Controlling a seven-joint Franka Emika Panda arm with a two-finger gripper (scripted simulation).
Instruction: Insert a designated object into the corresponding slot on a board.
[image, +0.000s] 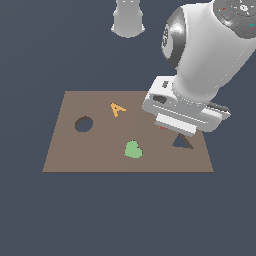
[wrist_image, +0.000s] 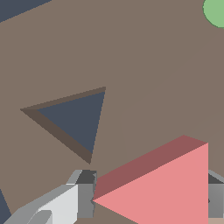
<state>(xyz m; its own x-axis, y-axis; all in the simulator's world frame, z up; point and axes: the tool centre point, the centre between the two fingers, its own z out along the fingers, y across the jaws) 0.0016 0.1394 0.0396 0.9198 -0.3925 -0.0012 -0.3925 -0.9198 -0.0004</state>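
- Right now the gripper (wrist_image: 148, 199) has its jaws closed onto the red-pink triangular block (wrist_image: 166, 188), one finger against the block's pointed end and the other against its flat side in the wrist view.
- In the exterior view the hand covers nearly all of the block; only a sliver of red shows under it, just beside the triangular slot (image: 182, 142).
- That slot sits at the board's (image: 100, 160) end toward the exterior view's right, apart from the green heart (image: 133, 149), the orange letter A (image: 117, 109) and the round hole (image: 84, 124).
- Whether the block is lifted clear of the board or touching it cannot be told.
- Judging by the wrist view, the block is beside the slot, not over it, and its point seems turned differently from the slot's corners.
- To do this well, I would carry it sideways until its outline covers the cut-out, rotate the wrist until the edges run parallel, then lower slowly.
- Releasing before the corners match risks the block catching on the darker inner rim.
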